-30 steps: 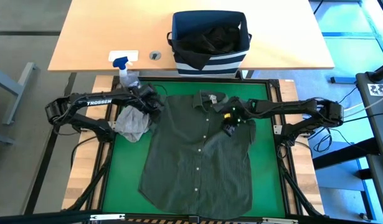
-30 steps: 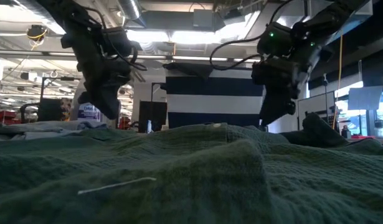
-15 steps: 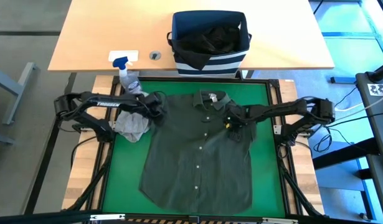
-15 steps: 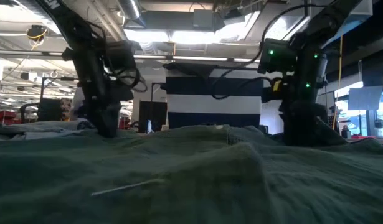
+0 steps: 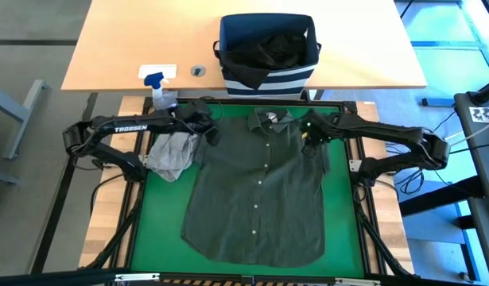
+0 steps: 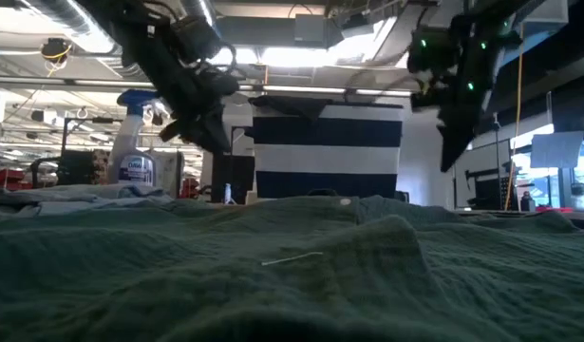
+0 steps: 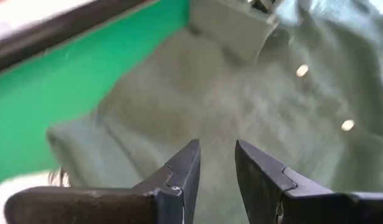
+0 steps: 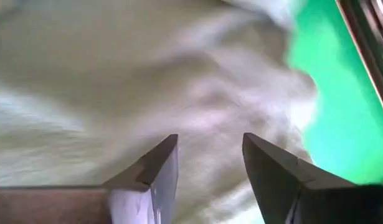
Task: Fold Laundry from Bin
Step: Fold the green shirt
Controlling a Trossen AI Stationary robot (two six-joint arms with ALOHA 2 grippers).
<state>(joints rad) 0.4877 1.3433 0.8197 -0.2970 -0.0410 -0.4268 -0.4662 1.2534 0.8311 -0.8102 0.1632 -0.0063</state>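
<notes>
High view: the dark olive shirt (image 5: 260, 191) lies spread face-up on the green mat (image 5: 161, 214) of the bench, collar toward the striped bin (image 5: 268, 54), which holds a black garment (image 5: 268, 49); a light grey garment (image 5: 172, 155) sits crumpled just beside the shirt's right shoulder. Half a second ago both grippers pressed on the shoulders; now the left gripper (image 5: 211, 133) and right gripper (image 5: 309, 135) have lifted and moved toward the bin, leaving the shirt flatter. Low view: both arms hang clear above the cloth, the spray bottle (image 6: 132, 157) showing behind. Left wrist view: the fingers (image 7: 182, 171) are parted and released, nothing between them, over the shoulder fabric. Right wrist view: the fingers (image 8: 160, 165) likewise stand apart and empty above the sleeve edge. Smoothing looks finished, so folding can probably begin.
</notes>
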